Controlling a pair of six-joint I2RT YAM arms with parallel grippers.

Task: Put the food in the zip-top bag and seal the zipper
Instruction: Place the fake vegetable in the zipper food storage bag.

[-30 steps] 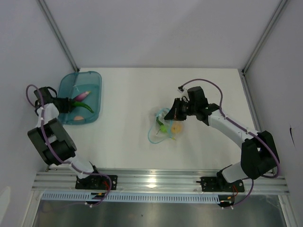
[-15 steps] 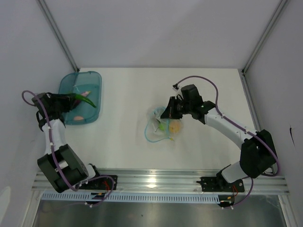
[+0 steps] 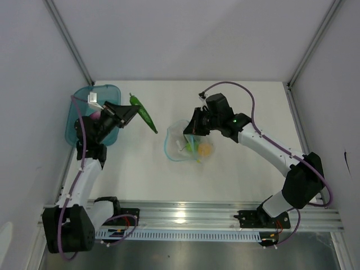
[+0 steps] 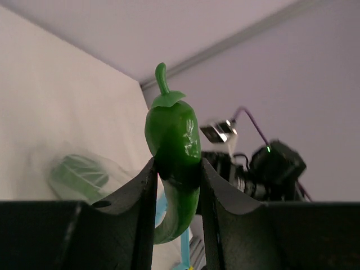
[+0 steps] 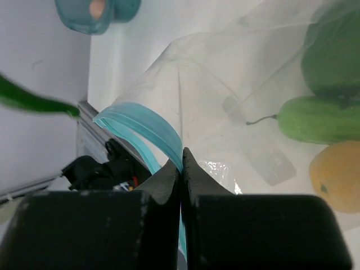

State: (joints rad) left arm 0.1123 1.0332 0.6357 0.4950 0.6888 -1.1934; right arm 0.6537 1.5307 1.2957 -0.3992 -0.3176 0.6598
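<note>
My left gripper (image 3: 133, 110) is shut on a long green pepper (image 3: 144, 114) and holds it in the air between the teal tub (image 3: 75, 112) and the zip-top bag (image 3: 181, 147). In the left wrist view the pepper (image 4: 172, 140) stands pinched between the fingers. My right gripper (image 3: 192, 130) is shut on the bag's light blue zipper strip (image 5: 147, 126) and holds the mouth lifted open toward the left. Inside the bag lie a green pepper (image 5: 334, 53), a cucumber-like piece (image 5: 315, 120) and a yellow-orange fruit (image 5: 334, 173). The slider tab is visible.
The teal tub holds a purple eggplant (image 3: 95, 115), partly hidden by the left arm, and a pinkish piece (image 5: 97, 8). An aluminium rail (image 3: 185, 214) runs along the near edge. Grey walls close in the left, right and back sides.
My left gripper has lifted the long green pepper out of the tub and swung right toward the bag. My right gripper has raised the bag's rim and shifted slightly left.
</note>
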